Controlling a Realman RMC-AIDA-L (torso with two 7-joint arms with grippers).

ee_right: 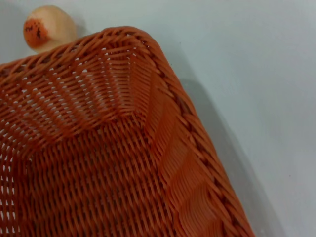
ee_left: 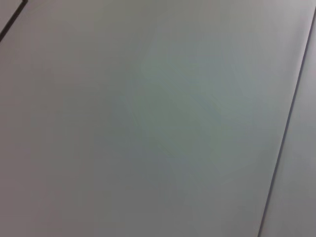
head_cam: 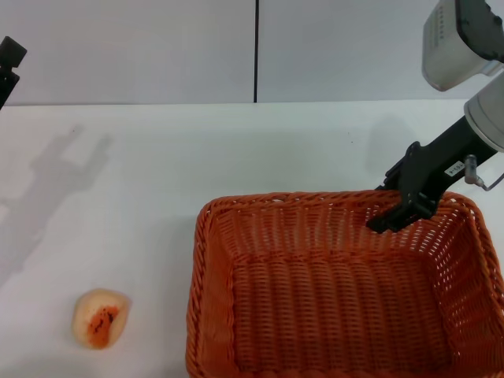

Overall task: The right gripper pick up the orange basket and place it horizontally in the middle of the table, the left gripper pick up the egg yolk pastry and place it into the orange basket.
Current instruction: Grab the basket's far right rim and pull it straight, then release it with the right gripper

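The orange basket stands on the white table at the front right, long side across, its near edge cut off by the picture. My right gripper reaches down over the far rim near the right corner, one finger inside the wall, and is still mostly open. In the right wrist view a basket corner fills the picture, and the egg yolk pastry lies beyond it. The pastry sits alone at the front left. My left gripper is parked high at the far left edge.
A grey back wall with a dark vertical seam rises behind the table. The left wrist view shows only a plain grey panel with dark seams. Bare tabletop lies between the pastry and the basket.
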